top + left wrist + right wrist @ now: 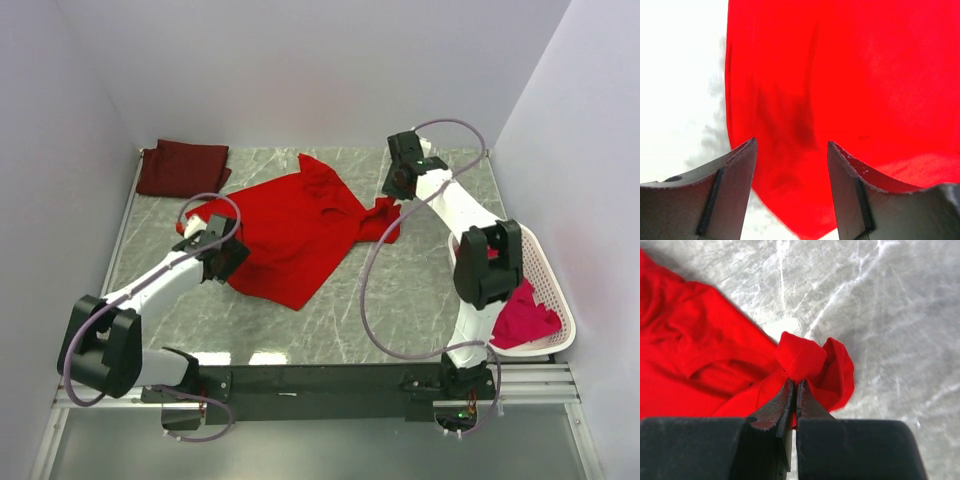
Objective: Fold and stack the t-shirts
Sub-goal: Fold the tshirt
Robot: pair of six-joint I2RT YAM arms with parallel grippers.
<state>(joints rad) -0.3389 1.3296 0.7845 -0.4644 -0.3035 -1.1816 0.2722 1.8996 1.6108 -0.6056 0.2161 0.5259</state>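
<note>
Bright red short-sleeved cloth t-shirt (300,235) is lying spread but rumpled across the middle of the grey marble-patterned table (400,290), its body running diagonally from the far centre toward the near left. One bunched corner is trailing toward the far right.

Right gripper (794,382) is clamping that bunched corner. In the right wrist view its black fingers (782,405) are pressing together, and a small peak of red cloth is standing pinched at their tips, with loose folds hanging beside it above the table surface.

Left gripper (792,147) is hovering at the shirt's near-left edge. In the left wrist view its jaws are standing apart and released, nothing is sitting between them, and the smooth red fabric is filling the space beyond the tips. Whether the fingertips are touching the cloth cannot be told.

Dark maroon folded cloth t-shirt (182,165) is resting flat in the far left corner of the table, apart from the red one.

Pinkish-red crumpled cloth t-shirt (525,318) is lying inside the white perforated plastic basket (560,290), which is sitting at the table's right edge, partly hidden behind the right arm.
</note>
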